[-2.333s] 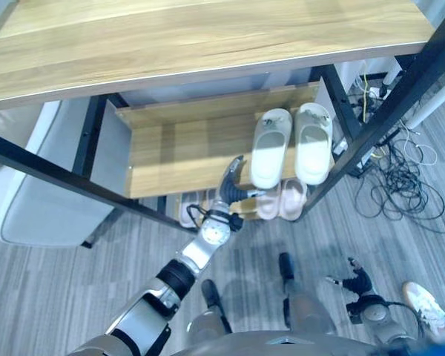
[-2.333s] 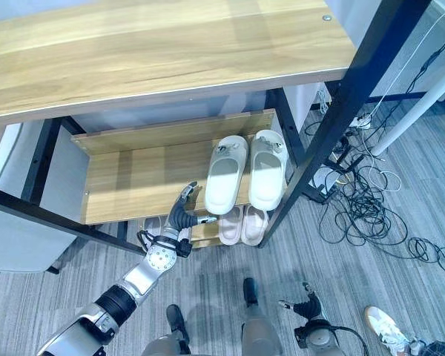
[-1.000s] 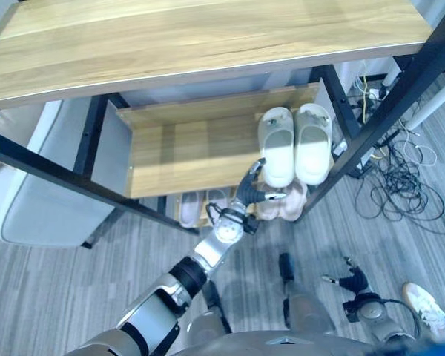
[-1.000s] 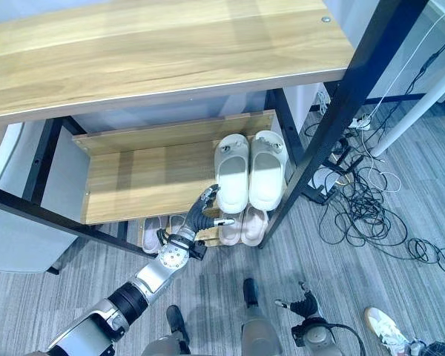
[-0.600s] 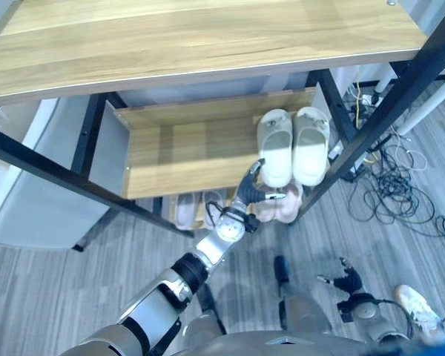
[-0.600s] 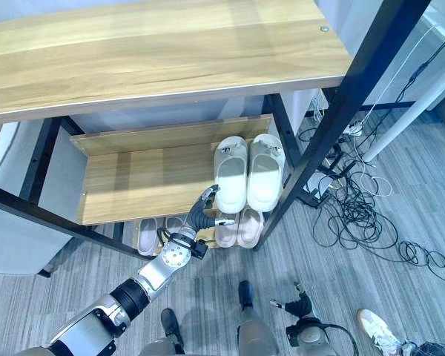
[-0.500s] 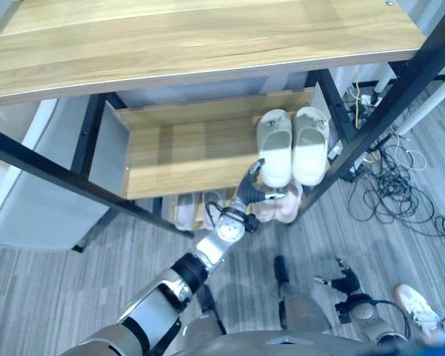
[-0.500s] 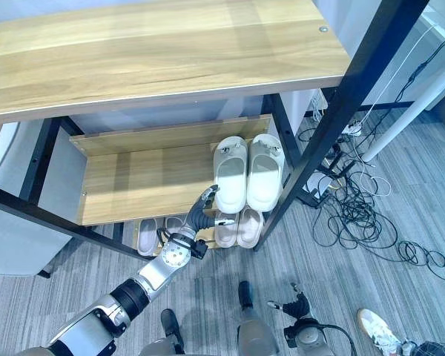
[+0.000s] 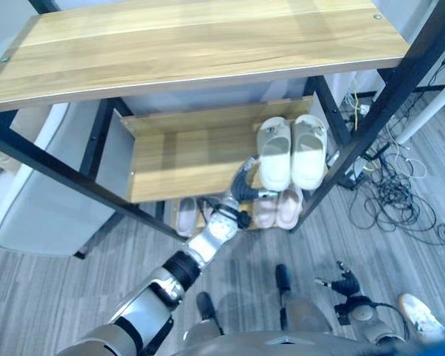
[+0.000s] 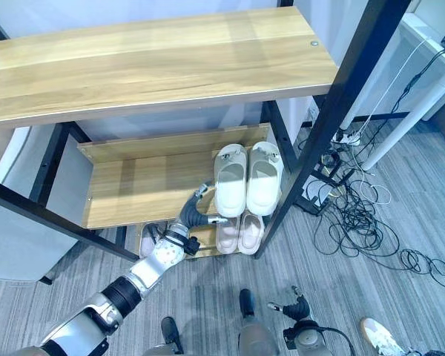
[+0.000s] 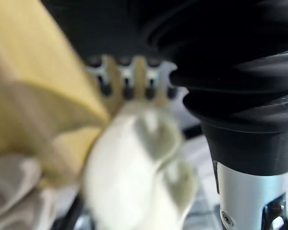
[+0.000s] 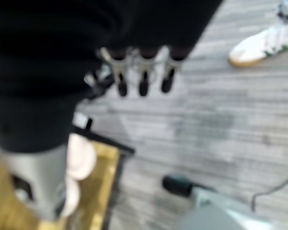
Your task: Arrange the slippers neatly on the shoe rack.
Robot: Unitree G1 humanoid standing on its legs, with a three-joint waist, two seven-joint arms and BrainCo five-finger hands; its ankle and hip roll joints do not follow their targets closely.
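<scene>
1. The two cream foam slippers [image 10: 247,180] are seen side by side at the right end of the wooden middle shelf [image 10: 133,189], unmoved since half a second ago.
2. The left hand [image 10: 193,213] is held at the left slipper's heel, fingers loosely spread and nothing grasped.
3. The right hand [image 12: 141,72] is hung over the grey floor [image 12: 221,115], fingers relaxed.
4. The whole view has been shifted by the camera.

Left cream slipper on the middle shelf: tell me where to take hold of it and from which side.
Take the left cream slipper by its heel end, which overhangs the front edge of the middle shelf. Come from the front and the robot's left, where the left hand already is; the right cream slipper sits close against its other side, and the toe points inward under the top shelf.
</scene>
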